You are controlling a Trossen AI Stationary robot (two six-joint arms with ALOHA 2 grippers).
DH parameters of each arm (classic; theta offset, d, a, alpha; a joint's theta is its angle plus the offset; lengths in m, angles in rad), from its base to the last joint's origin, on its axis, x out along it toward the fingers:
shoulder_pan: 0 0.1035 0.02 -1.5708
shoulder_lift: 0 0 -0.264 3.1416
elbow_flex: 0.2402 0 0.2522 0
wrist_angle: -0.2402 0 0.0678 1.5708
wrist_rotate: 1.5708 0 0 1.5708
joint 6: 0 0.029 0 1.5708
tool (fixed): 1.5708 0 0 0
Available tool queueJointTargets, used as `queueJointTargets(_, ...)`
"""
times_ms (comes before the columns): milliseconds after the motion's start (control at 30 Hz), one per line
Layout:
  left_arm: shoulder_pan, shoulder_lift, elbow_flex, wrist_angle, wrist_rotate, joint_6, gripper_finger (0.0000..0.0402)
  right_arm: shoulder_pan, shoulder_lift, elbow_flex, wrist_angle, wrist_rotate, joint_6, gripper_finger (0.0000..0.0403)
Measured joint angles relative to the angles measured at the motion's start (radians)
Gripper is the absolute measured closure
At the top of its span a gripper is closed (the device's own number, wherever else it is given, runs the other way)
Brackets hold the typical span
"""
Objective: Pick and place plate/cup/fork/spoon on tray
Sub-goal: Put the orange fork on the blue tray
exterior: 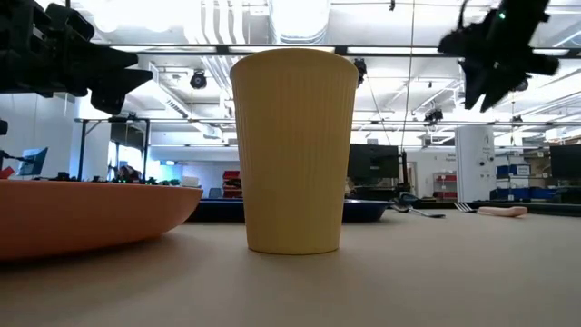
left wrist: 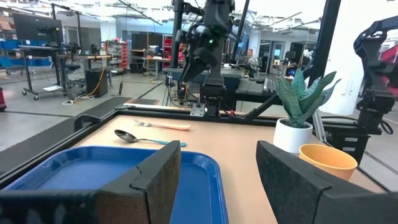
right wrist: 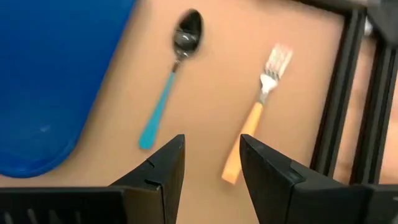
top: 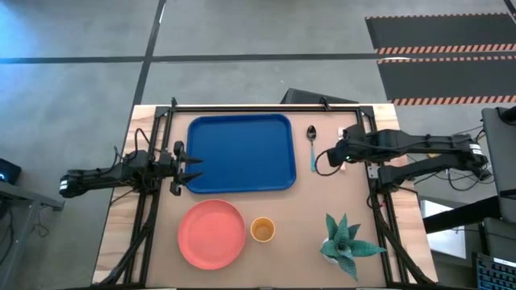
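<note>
Left gripper [top: 196, 167] waits with fingers apart at the left edge of the empty tray [top: 241, 153]. Plate [top: 211, 233] and cup [top: 262, 229] stand on the table near the tray. Right of the tray lie the spoon [top: 312, 145] and the fork [right wrist: 257, 120]. Right gripper [right wrist: 211, 163], jaws apart and empty, hovers above both. I think the pick is starting; next it must descend onto one handle.

The wooden worktop [top: 306, 217] holds a big blue tray [top: 240, 153]. Beside the tray lie a spoon [top: 312, 145] and a fork [right wrist: 258, 121]. In front sit a pink plate [top: 211, 233], a yellow cup [top: 262, 229] and a potted plant [top: 345, 242].
</note>
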Motion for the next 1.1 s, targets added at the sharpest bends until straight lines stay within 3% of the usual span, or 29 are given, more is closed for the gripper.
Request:
queueJointTargets(367,0.000,0.000,0.000,0.000,0.000,0.000,0.0207,-0.060,-0.092,-0.139,0.291,-0.059,-0.041,0.0261)
queueJointTargets(767,0.000,0.002,0.000,0.073,0.000,-0.003,0.0207,-0.060,-0.087,-0.134,0.354,-0.063,-0.071,0.0261)
queueJointTargets(933,0.000,0.011,0.000,0.218,0.006,-0.259,0.0207,-0.060,-0.087,-0.134,0.353,-0.064,-0.082,0.0261)
queueJointTargets(1100,0.000,0.027,0.000,0.259,0.009,-0.290,0.0207,-0.082,-0.045,-0.133,0.257,-0.090,-0.050,0.0261)
